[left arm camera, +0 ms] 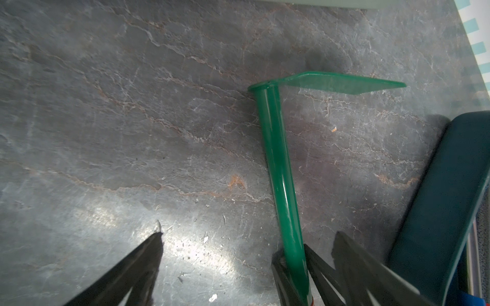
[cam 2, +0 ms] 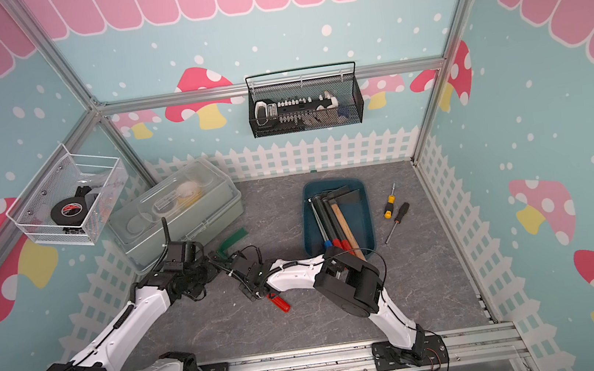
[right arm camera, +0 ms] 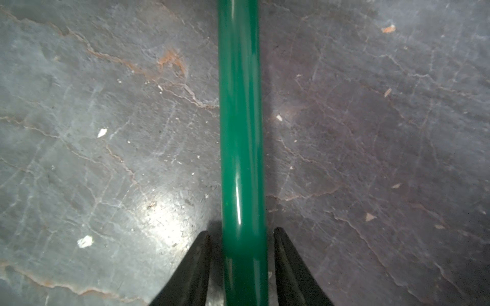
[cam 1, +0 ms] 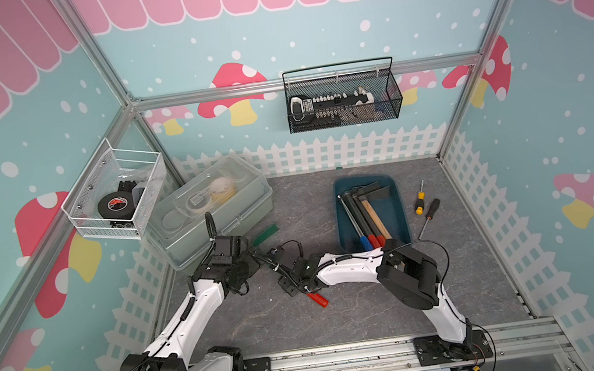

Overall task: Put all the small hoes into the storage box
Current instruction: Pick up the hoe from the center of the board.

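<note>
Teal storage box (cam 1: 397, 220) holds hoes (cam 1: 364, 213), small hoe (left arm camera: 278, 159) on table (cam 1: 266, 325), right tool (right arm camera: 241, 233) spread astride it, left tool (left arm camera: 249, 234) spread

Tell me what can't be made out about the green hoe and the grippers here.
- small hoe: in both top views the right arm covers its mid-handle; only blade and red grip show.
- Its blade: cut off by the right wrist view's frame edge.
- right gripper: slim gaps show at the tips; contact farther back is cut off there too.
- storage box: the right arm's elbow covers its near corner.
</note>
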### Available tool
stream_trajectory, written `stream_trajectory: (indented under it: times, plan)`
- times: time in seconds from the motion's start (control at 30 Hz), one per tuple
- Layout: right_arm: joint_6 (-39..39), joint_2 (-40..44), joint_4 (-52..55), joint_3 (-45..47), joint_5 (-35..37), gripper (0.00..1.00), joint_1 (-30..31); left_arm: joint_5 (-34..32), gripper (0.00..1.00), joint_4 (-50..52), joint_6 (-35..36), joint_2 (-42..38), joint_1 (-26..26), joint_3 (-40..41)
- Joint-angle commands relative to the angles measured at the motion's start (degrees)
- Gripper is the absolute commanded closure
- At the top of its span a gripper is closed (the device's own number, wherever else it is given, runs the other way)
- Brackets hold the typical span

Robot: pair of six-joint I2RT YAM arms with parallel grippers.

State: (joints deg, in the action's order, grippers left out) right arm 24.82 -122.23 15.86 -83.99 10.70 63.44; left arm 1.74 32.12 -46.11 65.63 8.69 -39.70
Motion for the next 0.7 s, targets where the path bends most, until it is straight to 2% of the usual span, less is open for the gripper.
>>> stream_trajectory:
  times: [0.0, 0.33, 0.67]
  plan:
    - [1.5, -2.5, 0.2, -0.4, 1.2, 0.64, 0.3, -0.1, 0.01, 0.8, -0.7, -0.9, -0.4, 1.0]
    - [2.0, -2.9, 0.3, -0.1, 2.0, 0.83, 0.3, 0.2, 0.01, 0.8, -0.3, -0.7, -0.5, 0.7]
    - [-0.3, 1.6, 2.0, 0.7, 2.8, 0.89, -0.1, 0.6, 0.01, 0.8, -0.1, -0.4, -0.5, 0.3]
